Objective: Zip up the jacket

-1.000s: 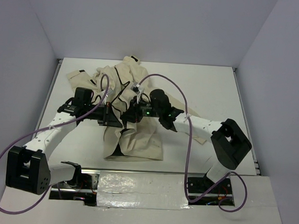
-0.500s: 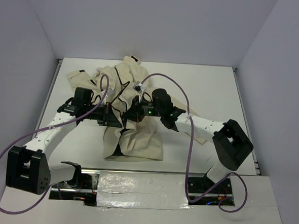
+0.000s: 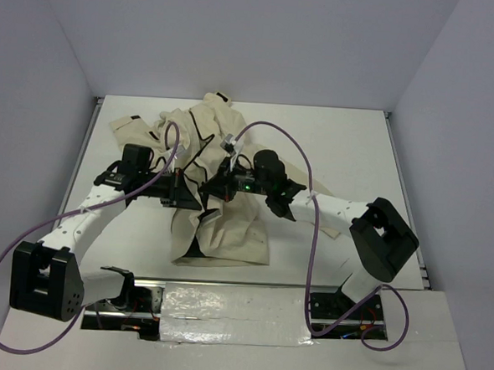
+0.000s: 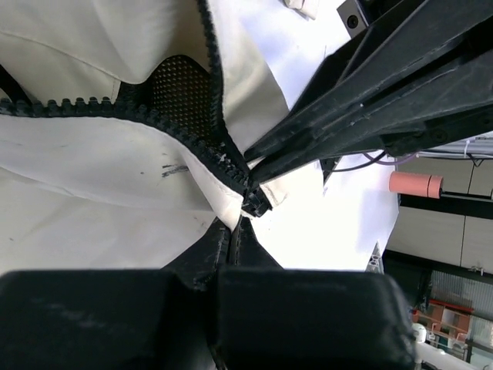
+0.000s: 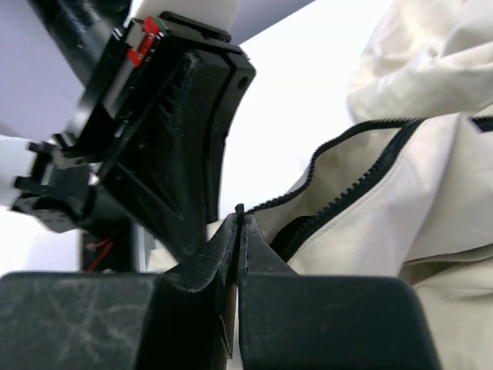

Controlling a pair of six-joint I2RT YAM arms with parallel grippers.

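The right tool [image 3: 214,185] is just finishing its squeeze. A second ago its two fingers were standing apart, and now they are pressing together on the dark toothed zipper [image 4: 154,116] of the large cream-beige long-sleeved cloth jacket [image 3: 227,234], right where the two rows of teeth are meeting. The right arm is also sitting a little further right than it was. The left tool [image 3: 198,197] is staying pressed together as before, pinching the cream cloth just beside that meeting point, so the two tools are nearly touching.

To my eye, both grips are now looking set: one anchoring the base of the zip, the other placed to draw along the teeth. Whether the right fingers are actually holding the slider's pull I cannot tell — it is small and half hidden.

The jacket is lying crumpled on the white tabletop [image 3: 350,141], left of centre, beneath both tools. Its long axis is running from near edge to far edge — hem pointing toward the arm bases, collar toward the back wall — and the zipper is gaping open beyond the grips.
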